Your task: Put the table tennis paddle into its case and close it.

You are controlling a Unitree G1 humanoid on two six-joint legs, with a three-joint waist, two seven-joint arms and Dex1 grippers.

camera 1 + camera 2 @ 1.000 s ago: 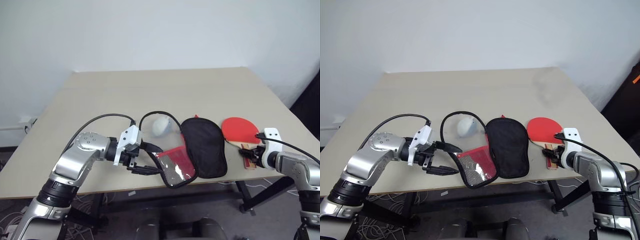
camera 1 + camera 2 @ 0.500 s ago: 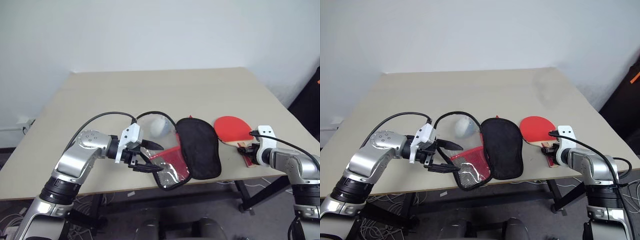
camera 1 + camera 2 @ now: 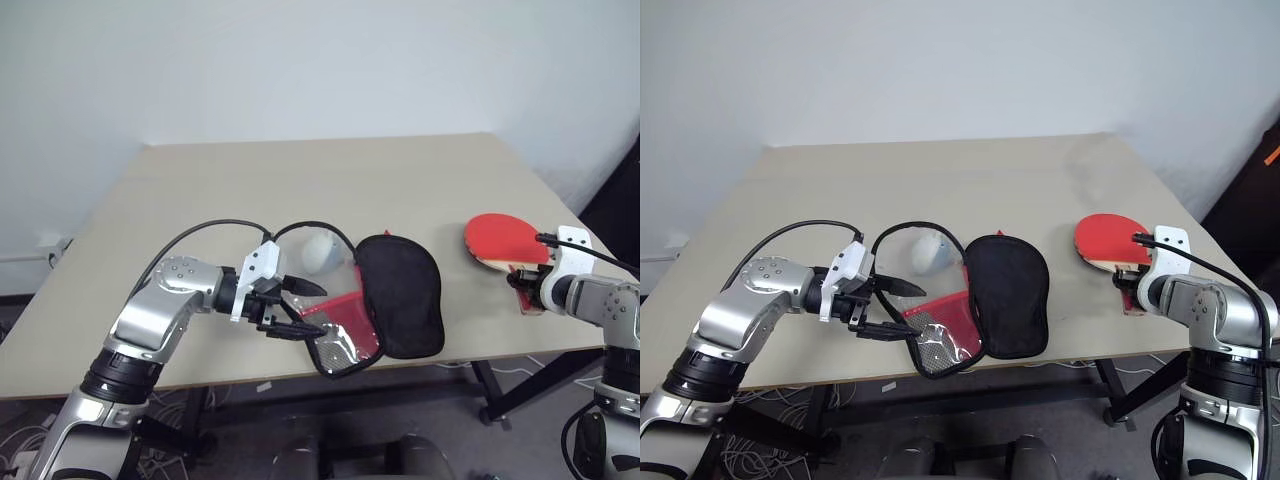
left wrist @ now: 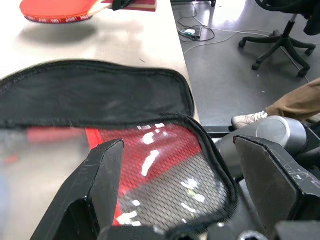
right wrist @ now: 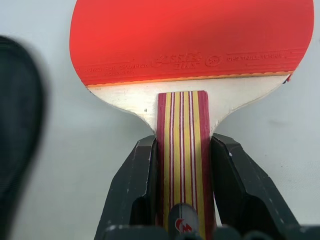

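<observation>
Red rubber: the table tennis paddle [image 3: 503, 239] is carried clear of the table [image 3: 330, 180], near its right edge, well apart from the case [image 3: 372, 303].
Right gripper [image 5: 182, 192]: the striped wooden handle is pinched between both black fingers, blade pointing away.
Case: it is laid open near the table's front edge, black lining up, the mesh-and-window flap folded out toward the left arm.
Left gripper [image 3: 300, 310]: its fingers are spread wide either side of the flap's edge; nothing is seen clamped.
Step in hand: the paddle is judged picked up, insertion not yet begun.
Next move: the blade is to be brought across and slid onto the black lining, then the flap folded over and zipped.
</observation>
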